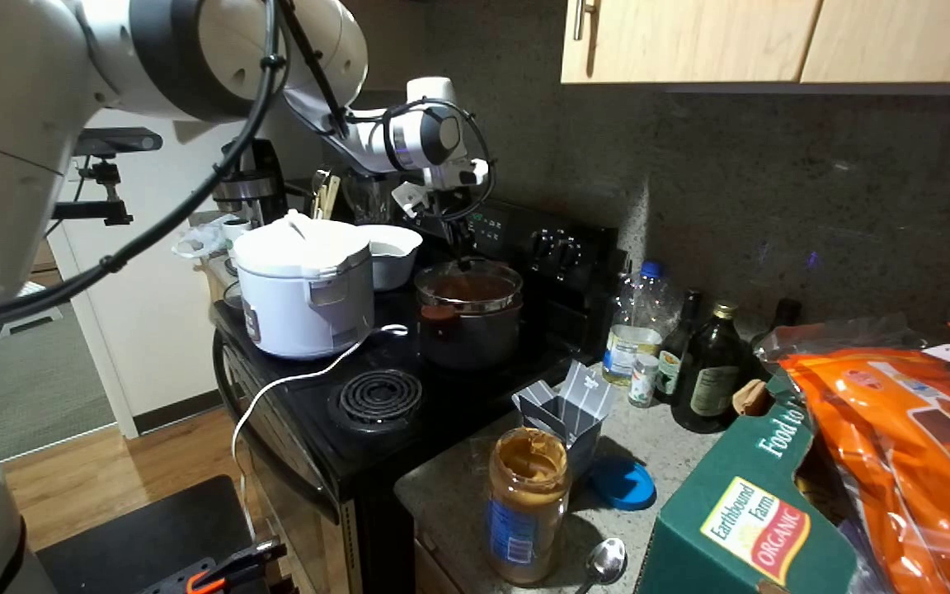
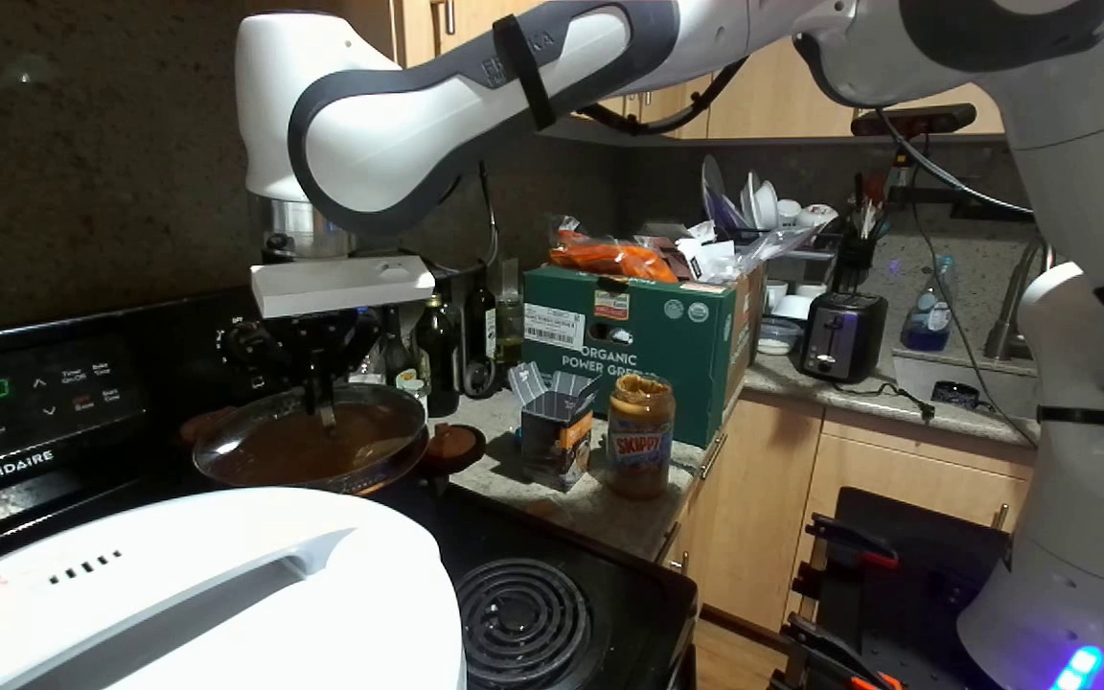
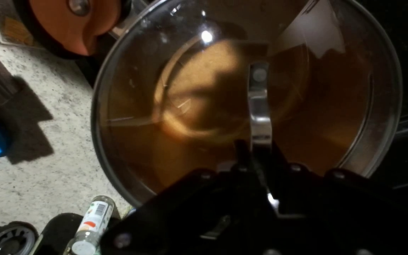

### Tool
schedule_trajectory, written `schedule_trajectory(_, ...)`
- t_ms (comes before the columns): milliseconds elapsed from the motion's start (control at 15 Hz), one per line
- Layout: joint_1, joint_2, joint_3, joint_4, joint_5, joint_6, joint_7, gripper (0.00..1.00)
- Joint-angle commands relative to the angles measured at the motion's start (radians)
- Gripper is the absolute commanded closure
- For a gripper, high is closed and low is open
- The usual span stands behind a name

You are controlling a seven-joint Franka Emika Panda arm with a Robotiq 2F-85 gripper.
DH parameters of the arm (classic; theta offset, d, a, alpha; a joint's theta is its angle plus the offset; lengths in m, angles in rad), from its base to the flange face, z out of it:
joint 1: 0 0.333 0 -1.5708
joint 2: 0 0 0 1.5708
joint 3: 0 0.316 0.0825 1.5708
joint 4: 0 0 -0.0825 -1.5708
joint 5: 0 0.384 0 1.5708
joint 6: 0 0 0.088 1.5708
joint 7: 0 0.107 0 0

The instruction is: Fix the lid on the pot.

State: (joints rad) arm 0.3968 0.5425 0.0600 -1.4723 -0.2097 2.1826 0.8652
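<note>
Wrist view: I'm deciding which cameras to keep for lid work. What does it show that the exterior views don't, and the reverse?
Only the wrist view shows the rivet on the metal handle of the glass lid. Only the exterior views show the white rice cooker, green cardboard box and Skippy peanut butter jar. All show the glass lid, brown pot and black fingers.

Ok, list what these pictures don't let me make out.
Lid: top rim cut off by the wrist view's upper edge.
Its handle: lower end obscured by the gripper, wrist view.
White cooker: cut off by an exterior view's left and bottom edges.
Small jar: label print too small, wrist view.
</note>
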Motion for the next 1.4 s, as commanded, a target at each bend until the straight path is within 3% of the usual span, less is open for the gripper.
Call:
schedule_trajectory(0, -0.008, -0.002, 0.007, 0.014, 0.029, -0.030, -0.018, 0.93)
schedule_trajectory(1333, -0.006, -0.028, 0.000, -0.013, 0.037, -0.048, 0.025, 0.93)
